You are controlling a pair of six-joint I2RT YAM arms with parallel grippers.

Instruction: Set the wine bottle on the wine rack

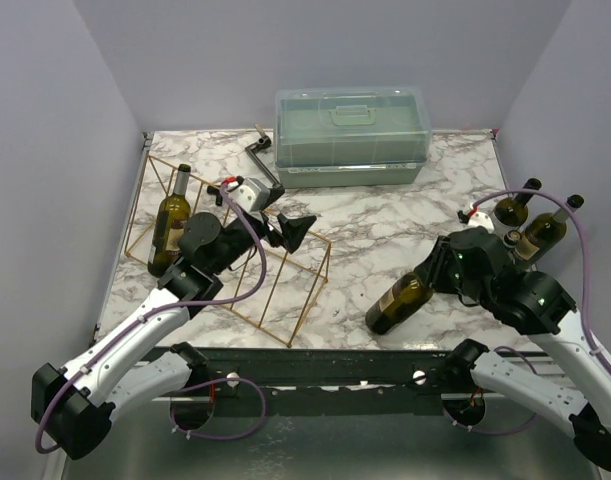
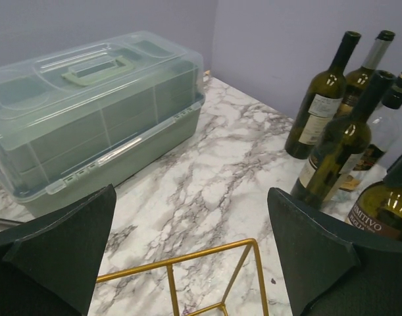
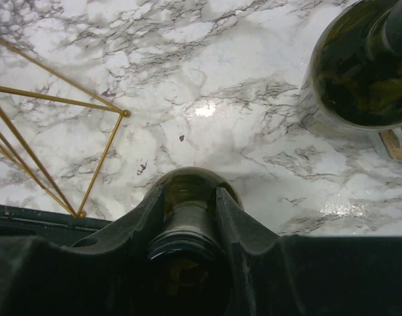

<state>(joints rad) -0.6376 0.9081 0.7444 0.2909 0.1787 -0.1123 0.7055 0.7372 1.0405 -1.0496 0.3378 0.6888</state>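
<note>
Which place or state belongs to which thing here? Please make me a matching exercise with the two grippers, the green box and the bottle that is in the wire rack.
Things:
1. left gripper
2. right gripper
3. green lidded box
4. bottle in the wine rack

Places or states:
A. at the far side of the table, lid closed
B. shut on the neck of another bottle
C. at the rack's left end, neck pointing away from the arms
D. open, holding nothing

Pairs: 1-D, 2-B, 3-A, 4-C.
</note>
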